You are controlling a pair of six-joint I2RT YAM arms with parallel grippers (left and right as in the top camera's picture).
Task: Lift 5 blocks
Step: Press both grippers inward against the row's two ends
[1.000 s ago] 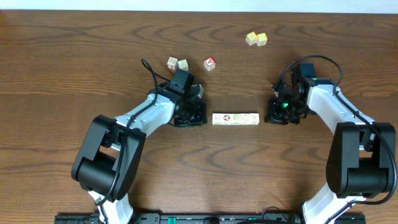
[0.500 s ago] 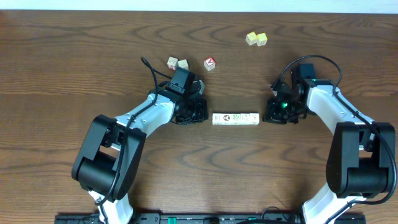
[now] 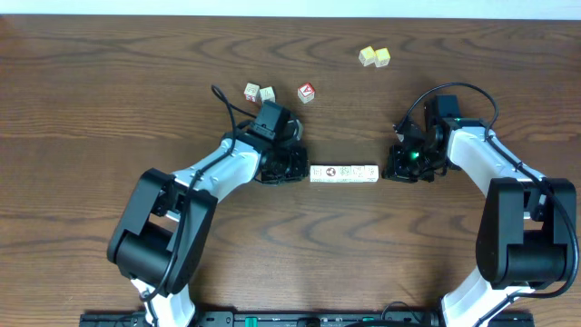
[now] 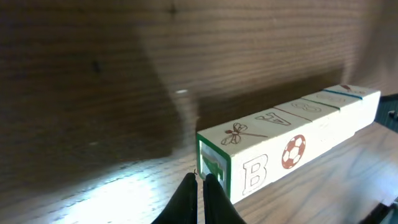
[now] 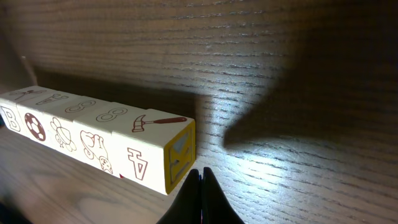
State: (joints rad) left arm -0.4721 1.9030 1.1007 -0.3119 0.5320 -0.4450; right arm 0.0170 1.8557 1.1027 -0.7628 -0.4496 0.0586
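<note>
The five blocks (image 3: 344,173) lie end to end as one row on the worktop (image 3: 109,91), and the step in hand looks like a two-sided squeeze. The left jaws are pressed together, pinching nothing, and sit at the row's left end, their fingertips (image 4: 186,202) low by its green-framed end face. The right jaws, likewise pressed together and empty, stand just beside the row's yellow-framed right end. Whether either truly touches the row I cannot tell. Next, I judge, both sides must press inward along the row's length, evenly and level, then rise together. Uneven pressure or height could let the middle of the row buckle out.
</note>
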